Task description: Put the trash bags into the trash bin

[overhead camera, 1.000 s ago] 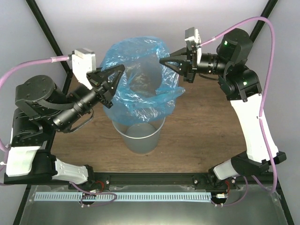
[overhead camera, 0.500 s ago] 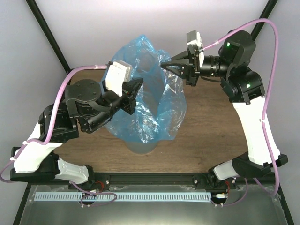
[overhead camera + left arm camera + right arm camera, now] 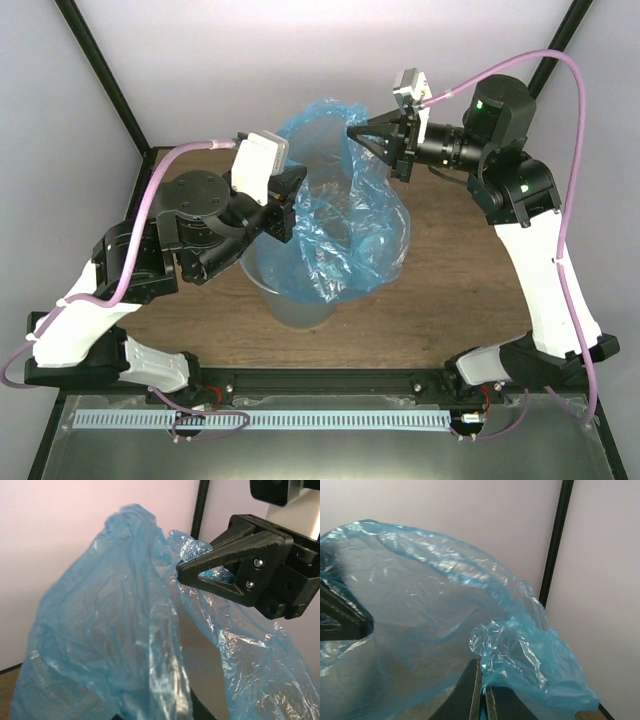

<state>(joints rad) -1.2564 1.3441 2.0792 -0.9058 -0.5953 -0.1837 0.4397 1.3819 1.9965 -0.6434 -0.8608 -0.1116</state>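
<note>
mid-frame, the blue trash bag (image 3: 345, 230) hangs over the grey trash bin (image 3: 290, 308); the right tool (image 3: 353, 133) pinches its top edge, while the left tool (image 3: 290, 205) presses against the film, its state unclear.

1. The left arm (image 3: 130, 260) is folded sharply at the elbow, and its forearm reaches toward the right arm's side.
2. The left gripper (image 3: 288, 205) points toward the right gripper. Its fingers are partly covered by the trash bag (image 3: 345, 230), so I cannot tell if they are apart or together.
3. The right arm (image 3: 535, 270) rises tall from its base, bends at the top, and its forearm runs level toward the left arm's side.
4. The right gripper (image 3: 352, 132) sits higher than the left gripper, its tip facing it. Its two fingers are pressed together and pinch the bag's edge between the tips.
</note>
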